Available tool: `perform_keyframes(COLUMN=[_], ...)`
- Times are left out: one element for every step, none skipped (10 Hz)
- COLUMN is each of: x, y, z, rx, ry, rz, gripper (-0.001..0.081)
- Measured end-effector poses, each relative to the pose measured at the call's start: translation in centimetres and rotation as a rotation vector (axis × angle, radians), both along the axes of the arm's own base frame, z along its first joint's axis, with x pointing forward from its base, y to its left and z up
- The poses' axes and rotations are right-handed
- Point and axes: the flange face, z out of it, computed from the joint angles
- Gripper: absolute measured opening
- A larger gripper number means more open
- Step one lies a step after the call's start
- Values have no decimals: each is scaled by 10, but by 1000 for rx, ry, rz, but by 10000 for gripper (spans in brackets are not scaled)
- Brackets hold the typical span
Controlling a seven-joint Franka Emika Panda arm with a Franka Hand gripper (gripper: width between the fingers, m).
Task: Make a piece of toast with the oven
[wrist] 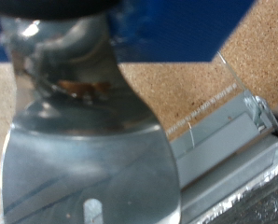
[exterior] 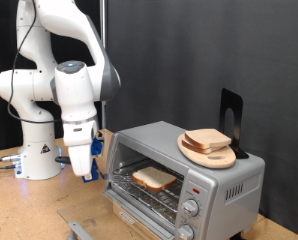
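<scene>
1. Gripper (exterior: 87,172) — holding a metal spatula, can't tell how far open the jaws are — hangs just beside the oven's (exterior: 214,185) open front, on the exterior view's left.
2. Toast (exterior: 154,178) lies on the rack inside.
3. Board (exterior: 211,153) with more bread sits on top.

The oven (exterior: 184,168) stands with its front open, so its mouth is reachable from the exterior view's bottom left. Inside, 1 piece of toast (exterior: 153,179) takes the rack's middle. The gripper (exterior: 86,170) hangs just beside that opening, crowding the left approach.
</scene>
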Motion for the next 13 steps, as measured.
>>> perform_keyframes(x=[-3, -6, -10, -14, -18, -18, -18, -18, -18, -16, -14, -12, -10], y=[-9, -19, -29, -39, -46, -44, -45, -49, -54, -60, -68, -72, -73], z=[1, 4, 7, 12, 17, 16, 16, 19, 23, 32, 45, 59, 74], rx=[18, 42, 63, 82, 98, 96, 102, 120, 140, 185, 230, 270, 308], ry=[2, 0, -2, -6, -9, -6, -4, 6, 12, 22, 18, 11, 0], rz=[3, 7, 16, 20, 25, 26, 27, 23, 18, 10, 5, -4, -12], gripper=[393, 393, 393, 393, 393, 393, 393, 393, 393, 393, 393, 393, 393])
